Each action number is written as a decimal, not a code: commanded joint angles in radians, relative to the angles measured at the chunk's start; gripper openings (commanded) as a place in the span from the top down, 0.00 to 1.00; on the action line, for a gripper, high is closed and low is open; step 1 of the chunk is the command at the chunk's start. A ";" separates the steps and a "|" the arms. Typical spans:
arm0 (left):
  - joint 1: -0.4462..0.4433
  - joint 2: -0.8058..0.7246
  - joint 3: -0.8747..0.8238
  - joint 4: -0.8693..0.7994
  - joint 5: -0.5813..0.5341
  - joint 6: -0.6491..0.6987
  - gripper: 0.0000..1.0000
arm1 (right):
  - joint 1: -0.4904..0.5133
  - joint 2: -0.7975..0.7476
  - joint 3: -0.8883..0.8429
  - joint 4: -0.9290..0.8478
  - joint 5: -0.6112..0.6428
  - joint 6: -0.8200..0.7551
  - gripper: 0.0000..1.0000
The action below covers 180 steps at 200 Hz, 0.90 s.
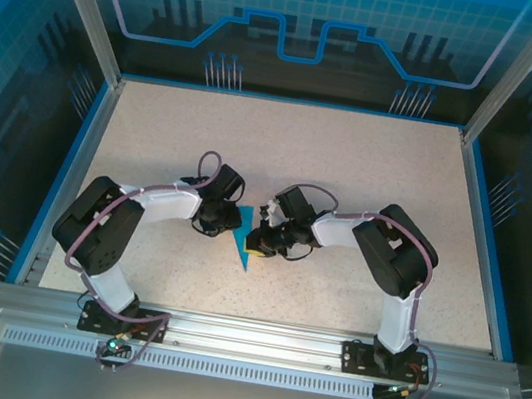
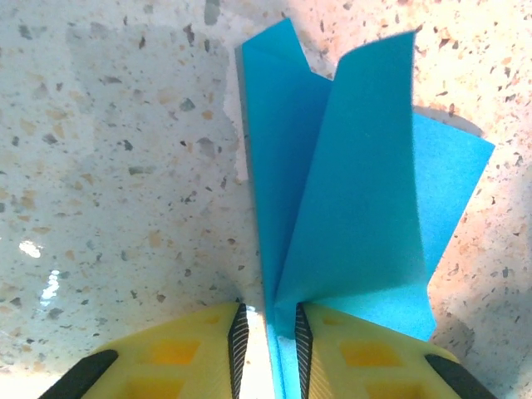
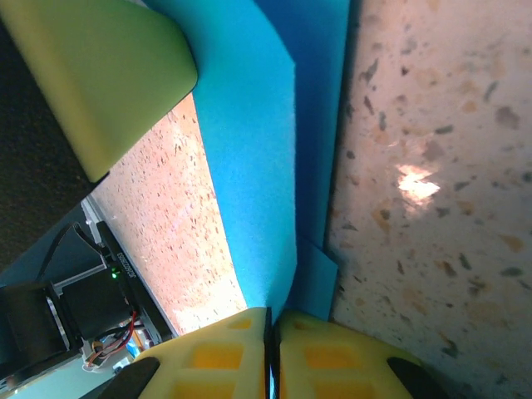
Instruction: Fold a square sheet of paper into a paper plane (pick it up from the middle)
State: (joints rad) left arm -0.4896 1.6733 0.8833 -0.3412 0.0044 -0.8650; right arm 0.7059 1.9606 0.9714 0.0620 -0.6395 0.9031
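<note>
The slim teal-blue paper dart [image 1: 243, 244] lies on the speckled table [image 1: 351, 173], already folded to a point, its wings half raised. The right gripper [image 3: 270, 324] pinches its centre crease. The left gripper [image 2: 268, 320] has its jaws slightly apart around the fold, seemingly loose. Final flattening and release likely remain.

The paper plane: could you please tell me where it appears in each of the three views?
Top external: the paper plane lies mid-table between the left gripper and the right gripper, tip toward the bottom.
Left wrist: centre-right, fanning up from between the left gripper's jaws.
Right wrist: a central band running down into the right gripper's jaws.
Shared landmark: the speckled tabletop.
</note>
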 commanded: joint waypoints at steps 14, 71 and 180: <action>-0.009 -0.055 -0.033 0.009 0.015 -0.009 0.71 | -0.008 0.047 -0.015 -0.029 -0.014 0.012 0.89; -0.008 -0.197 -0.112 0.118 0.087 -0.009 0.67 | -0.009 0.073 -0.007 -0.046 -0.015 0.001 0.88; -0.007 -0.075 -0.095 0.221 0.071 -0.003 0.85 | -0.009 0.091 0.012 -0.089 -0.012 -0.029 0.88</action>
State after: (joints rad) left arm -0.4938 1.5570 0.7567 -0.1097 0.1169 -0.8650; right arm 0.6910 1.9835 0.9894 0.0441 -0.6918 0.8902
